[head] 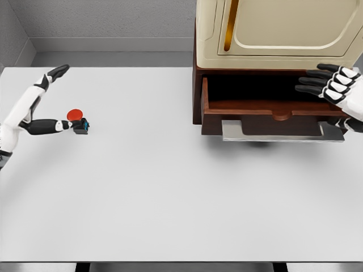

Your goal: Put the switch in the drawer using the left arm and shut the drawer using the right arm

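Spanning the view, a white table (170, 187) meets grey walls (102, 20).

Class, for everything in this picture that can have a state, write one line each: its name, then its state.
drawer: pulled open, nothing visible inside.
switch: on the table, not in the drawer, at the left hand's fingertips.
left hand: fingers extended to the switch, no closed grasp visible.
right hand: open, fingers spread above the drawer's right end.
cabinet door: shut.

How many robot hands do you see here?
2. The left robot hand is at the table's left edge by the red-buttoned switch; the right robot hand hangs over the open wooden drawer.
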Robot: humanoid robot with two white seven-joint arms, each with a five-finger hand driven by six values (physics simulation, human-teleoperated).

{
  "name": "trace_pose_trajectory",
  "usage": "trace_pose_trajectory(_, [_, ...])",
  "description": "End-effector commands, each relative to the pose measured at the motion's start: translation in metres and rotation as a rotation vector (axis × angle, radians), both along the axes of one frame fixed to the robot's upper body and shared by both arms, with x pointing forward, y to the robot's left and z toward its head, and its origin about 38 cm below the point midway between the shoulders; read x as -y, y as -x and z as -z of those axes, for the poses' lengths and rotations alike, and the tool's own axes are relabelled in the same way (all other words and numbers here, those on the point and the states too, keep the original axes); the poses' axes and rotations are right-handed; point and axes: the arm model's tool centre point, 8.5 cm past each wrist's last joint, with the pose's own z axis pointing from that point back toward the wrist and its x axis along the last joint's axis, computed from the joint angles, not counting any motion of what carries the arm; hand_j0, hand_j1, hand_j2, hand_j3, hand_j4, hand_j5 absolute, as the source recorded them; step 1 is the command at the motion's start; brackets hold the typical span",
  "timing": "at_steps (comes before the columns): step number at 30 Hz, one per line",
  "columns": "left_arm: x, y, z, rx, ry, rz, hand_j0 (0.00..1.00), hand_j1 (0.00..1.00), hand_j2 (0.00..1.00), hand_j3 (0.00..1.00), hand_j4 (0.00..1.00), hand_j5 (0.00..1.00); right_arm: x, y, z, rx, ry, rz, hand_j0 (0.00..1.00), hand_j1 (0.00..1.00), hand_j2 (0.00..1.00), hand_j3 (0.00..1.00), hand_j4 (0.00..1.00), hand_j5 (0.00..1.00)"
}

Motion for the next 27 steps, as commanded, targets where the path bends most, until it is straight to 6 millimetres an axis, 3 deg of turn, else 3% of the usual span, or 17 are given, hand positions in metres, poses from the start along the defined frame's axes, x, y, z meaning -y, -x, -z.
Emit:
trace_pose_trajectory(1, [0.006,-0.005,0.011,-0.088,0.079,-0.035,1.00,1.00,1.00,1.00,1.00,1.00,-0.002,0.001,0.006,-0.018,-0.012,-0.004,1.00,1.00,1.00,1.00,1.00,1.00])
trace_pose_trajectory(5, [0.014,-0.017,0.033,-0.240,0.125,-0.089,1.00,1.00,1.00,1.00,1.00,1.00,-0.004,0.002,0.011,-0.029,-0.022,-0.008,1.00,1.00,1.00,1.00,1.00,1.00])
trace_pose_trajectory(9, [0.005,-0.020,0.047,-0.362,0.183,-0.145,1.00,1.00,1.00,1.00,1.00,1.00,-0.004,0.002,0.010,-0.027,-0.023,-0.008,1.00,1.00,1.00,1.00,1.00,1.00])
trace_pose_trajectory(14, [0.008,-0.021,0.070,-0.417,0.269,-0.173,1.00,1.00,1.00,1.00,1.00,1.00,-0.003,0.001,0.008,-0.019,-0.025,-0.005,1.00,1.00,1.00,1.00,1.00,1.00])
trace_pose_trajectory(23, [-0.016,-0.030,0.089,-0.470,0.259,-0.256,1.00,1.00,1.00,1.00,1.00,1.00,-0.001,-0.001,-0.004,0.010,-0.028,-0.002,1.00,1.00,1.00,1.00,1.00,1.00])
trace_pose_trajectory(27, [0.001,-0.030,0.097,-0.434,0.209,-0.237,1.00,1.00,1.00,1.00,1.00,1.00,-0.001,-0.002,-0.006,0.017,-0.034,-0.002,1.00,1.00,1.00,1.00,1.00,1.00])
